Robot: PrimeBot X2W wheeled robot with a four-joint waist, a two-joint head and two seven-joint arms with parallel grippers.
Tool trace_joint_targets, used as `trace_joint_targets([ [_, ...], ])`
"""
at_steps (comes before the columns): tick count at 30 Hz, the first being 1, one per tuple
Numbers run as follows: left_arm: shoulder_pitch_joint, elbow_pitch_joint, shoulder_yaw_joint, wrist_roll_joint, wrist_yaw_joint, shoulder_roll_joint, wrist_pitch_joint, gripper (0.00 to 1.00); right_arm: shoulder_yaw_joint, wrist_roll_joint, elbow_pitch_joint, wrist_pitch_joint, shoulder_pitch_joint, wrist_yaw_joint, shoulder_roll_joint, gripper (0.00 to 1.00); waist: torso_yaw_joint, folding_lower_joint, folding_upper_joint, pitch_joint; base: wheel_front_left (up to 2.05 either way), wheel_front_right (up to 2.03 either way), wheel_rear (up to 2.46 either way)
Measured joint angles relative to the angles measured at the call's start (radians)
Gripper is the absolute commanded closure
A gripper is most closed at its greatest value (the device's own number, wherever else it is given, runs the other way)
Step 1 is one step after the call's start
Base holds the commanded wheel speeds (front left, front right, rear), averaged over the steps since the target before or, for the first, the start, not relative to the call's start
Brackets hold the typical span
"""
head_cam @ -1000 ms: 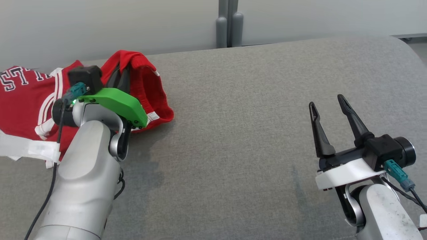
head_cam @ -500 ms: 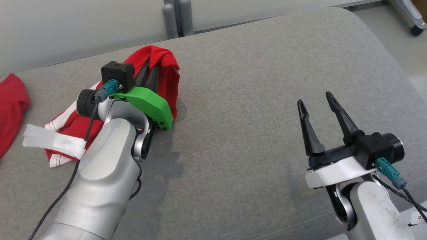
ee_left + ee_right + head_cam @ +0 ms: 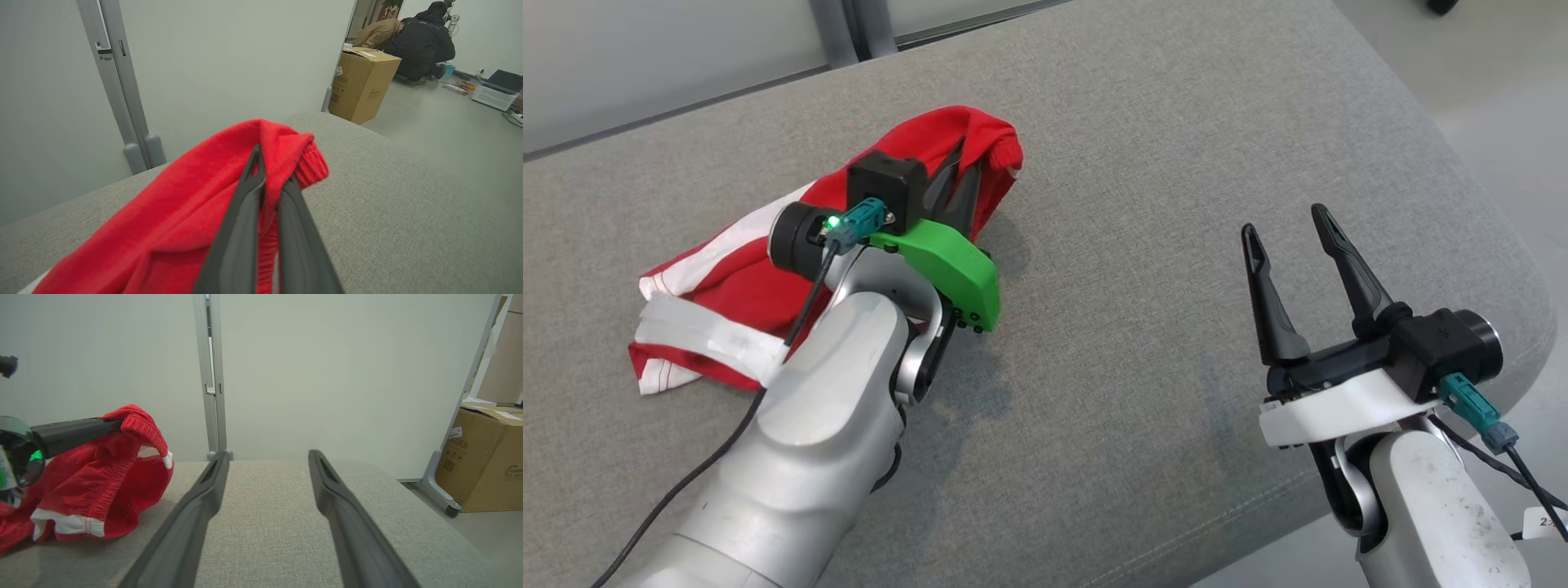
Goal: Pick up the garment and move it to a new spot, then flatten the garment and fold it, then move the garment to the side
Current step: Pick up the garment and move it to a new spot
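The left gripper (image 3: 962, 163) pinches shut on a raised fold of the red knit garment with white trim (image 3: 743, 282) (its tail lies on the grey fabric cushion (image 3: 1143, 147)). The right gripper (image 3: 1284, 224) hovers well apart, spread wide, empty.

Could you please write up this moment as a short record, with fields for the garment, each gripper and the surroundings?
garment: red with white trim, bunched; one end raised, the rest lying on the surface
surface: grey, cushioned, fabric-covered
left gripper: shut on the garment's ribbed red edge
right gripper: open, holding nothing, well apart from the garment
task stage: garment gripped; not yet flattened or folded
background: cardboard box on the floor beyond the surface
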Motion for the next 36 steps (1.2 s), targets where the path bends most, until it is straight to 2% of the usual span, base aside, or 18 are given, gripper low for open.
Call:
trace_joint_targets([
  [14, -0.004, 0.073, -0.139, 0.012, 0.008, 0.008, 0.036, 1.0, 0.032, 0.008, 0.012, 0.0, -0.018, 0.003, 0.008, 0.0, -0.014, 0.0, 0.0, 0.03, 0.0, 0.0, 0.0],
  [15, -0.004, 0.078, -0.147, 0.008, 0.008, 0.008, 0.036, 0.83, 0.035, 0.008, 0.014, 0.0, -0.021, 0.004, 0.008, 0.0, -0.014, 0.0, 0.0, 0.031, 0.0, 0.0, 0.0],
  [16, -0.004, 0.085, -0.152, 0.007, 0.008, 0.008, 0.036, 0.55, 0.039, 0.008, 0.017, 0.0, -0.025, 0.007, 0.008, 0.0, -0.014, 0.0, 0.0, 0.031, 0.0, 0.0, 0.0],
  [17, -0.004, 0.089, -0.16, 0.005, 0.008, 0.009, 0.035, 0.0, 0.041, 0.008, 0.018, 0.0, -0.031, 0.01, 0.008, 0.0, -0.015, 0.0, 0.0, 0.032, 0.0, 0.0, 0.0],
  [21, 0.0, 0.093, -0.205, -0.001, 0.007, 0.011, 0.032, 0.0, 0.044, 0.01, 0.026, 0.0, -0.036, 0.01, 0.009, 0.0, -0.014, 0.0, 0.0, 0.031, 0.0, 0.0, 0.0],
  [25, 0.001, 0.08, -0.27, -0.018, -0.034, 0.012, 0.028, 0.0, 0.021, 0.011, 0.035, 0.0, -0.036, 0.001, 0.009, 0.0, 0.001, 0.0, 0.0, 0.026, 0.0, 0.0, 0.0],
  [36, 0.0, 0.058, -0.288, -0.044, -0.062, 0.013, -0.017, 0.0, -0.002, 0.013, 0.061, 0.0, -0.035, 0.001, 0.006, 0.0, 0.069, 0.0, 0.0, -0.004, 0.0, 0.0, 0.0],
])
